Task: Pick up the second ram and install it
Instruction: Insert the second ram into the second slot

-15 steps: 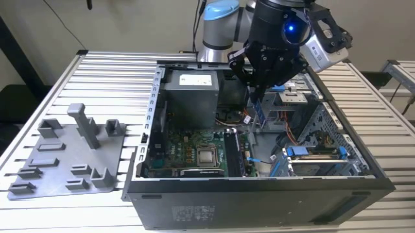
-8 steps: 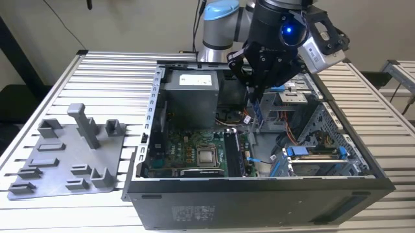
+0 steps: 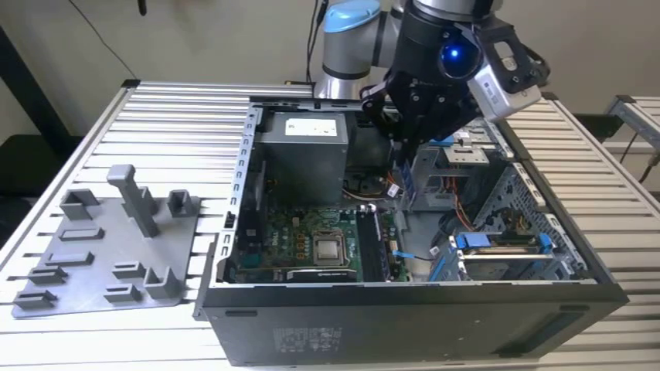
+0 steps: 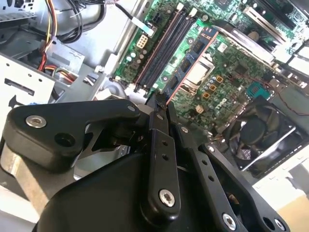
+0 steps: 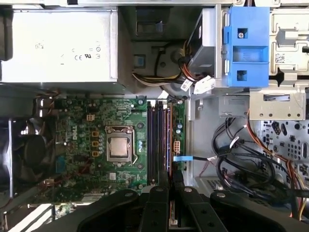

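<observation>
My gripper [image 3: 406, 160] hangs inside the open PC case [image 3: 413, 309], above the motherboard [image 3: 309, 247]. It is shut on the second ram [image 4: 189, 60], a thin dark stick with small chips that sticks out past the fingertips. In the first wrist view the ram [image 5: 169, 145] is edge-on, directly over the long dark memory slots [image 5: 157, 140] beside the processor socket [image 5: 119, 147]. In the second wrist view the gripper [image 4: 161, 104] holds the stick at a height above those slots [image 4: 161, 48]. In the exterior view the stick [image 3: 407, 185] hangs just below the fingers.
A grey plastic tray with upright posts [image 3: 113, 247] lies on the slatted table on the exterior view's left. In the case are the power supply [image 5: 58, 46], a cooling fan [image 4: 260, 130], a blue drive bracket [image 5: 246, 43] and loose cables [image 5: 241, 159] beside the slots.
</observation>
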Motion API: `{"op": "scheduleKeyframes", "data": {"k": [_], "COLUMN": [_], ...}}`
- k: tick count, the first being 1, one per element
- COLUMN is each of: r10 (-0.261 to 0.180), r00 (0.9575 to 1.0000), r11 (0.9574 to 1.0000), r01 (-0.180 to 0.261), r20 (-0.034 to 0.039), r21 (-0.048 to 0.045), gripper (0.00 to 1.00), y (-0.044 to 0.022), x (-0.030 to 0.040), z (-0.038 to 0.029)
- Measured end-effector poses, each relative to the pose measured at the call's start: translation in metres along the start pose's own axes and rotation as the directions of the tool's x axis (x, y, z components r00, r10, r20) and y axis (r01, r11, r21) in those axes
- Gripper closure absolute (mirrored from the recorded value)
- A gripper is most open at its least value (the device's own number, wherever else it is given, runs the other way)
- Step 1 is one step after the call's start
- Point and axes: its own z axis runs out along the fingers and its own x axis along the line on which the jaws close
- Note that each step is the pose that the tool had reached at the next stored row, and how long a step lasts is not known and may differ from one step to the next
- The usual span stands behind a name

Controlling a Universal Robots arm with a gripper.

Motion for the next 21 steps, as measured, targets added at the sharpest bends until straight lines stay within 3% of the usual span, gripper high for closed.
{"op": "scheduleKeyframes", "data": {"k": [21], "r10": [0.008], "r00": [1.0], "r11": [1.0], "r01": [-0.008], "r20": [-0.0018], "r21": [0.0001], "gripper": [0.86], "y": [0.001], "x": [0.0008], "z": [0.0145]}}
